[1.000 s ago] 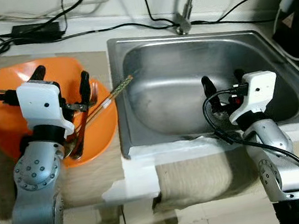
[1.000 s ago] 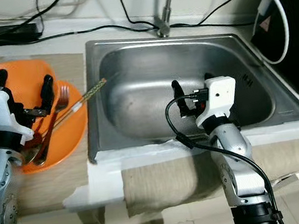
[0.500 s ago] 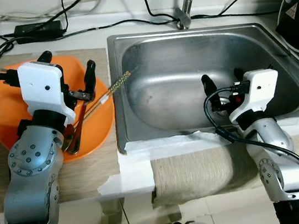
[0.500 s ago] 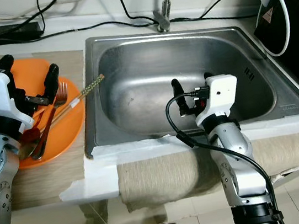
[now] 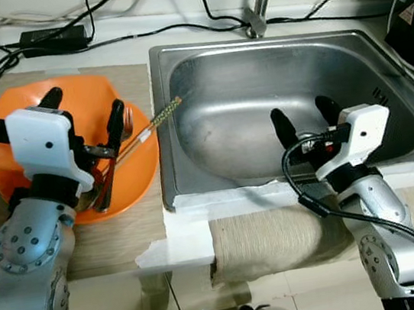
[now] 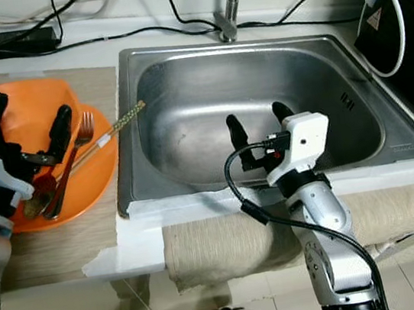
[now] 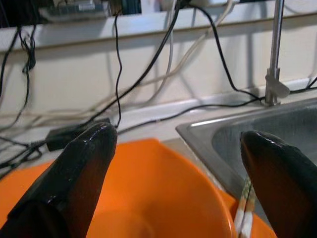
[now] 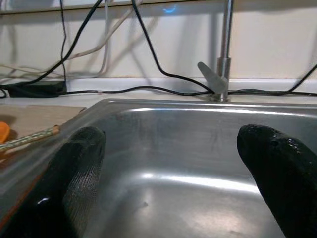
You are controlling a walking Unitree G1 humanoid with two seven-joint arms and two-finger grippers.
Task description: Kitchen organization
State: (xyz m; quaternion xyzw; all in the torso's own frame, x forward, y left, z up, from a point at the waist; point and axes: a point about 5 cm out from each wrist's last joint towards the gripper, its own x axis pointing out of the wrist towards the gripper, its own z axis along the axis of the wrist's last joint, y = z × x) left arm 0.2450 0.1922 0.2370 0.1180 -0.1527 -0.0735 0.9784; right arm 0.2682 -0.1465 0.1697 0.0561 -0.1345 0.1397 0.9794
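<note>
Hovering over an orange plate [image 5: 8, 164] with the left gripper [image 5: 85, 118], fingers spread wide and holding nothing, a glossy black finger [image 7: 79, 168] on each side of the wrist view with orange plastic between. Lying in that plate: a fork [image 6: 70, 170], 1 pair of chopsticks [image 6: 108, 138] and what looks like a spoon [image 6: 37, 200], all on the side nearest the sink [image 5: 377, 46]. Pointing diagonally, the chopsticks' long axis, from the plate's middle out over its rim, patterned tips reaching past the sink's near wall. Sitting just beside and slightly below the left gripper's sink-side finger, the cutlery handles, so judging the left arm far nearer than the right; a grasp probably calling for turning the fingers across that diagonal rather than along it. Hanging over the sink's front edge with the right gripper [image 5: 306, 119], fingers equally wide apart and empty, well apart from the cutlery. Looking smooth and shiny, the plate, a shallow round plastic dish; thin and slippery-looking, the metal fork; slim, pale rods with banded ends, the chopsticks. Showing a brushed steel basin, bare and dry-looking, with a tall faucet [image 8: 224, 54] behind and black cables [image 5: 175, 34] trailing along the back wall; padding the counter front, white foam and a beige towel [image 5: 281, 241].
</note>
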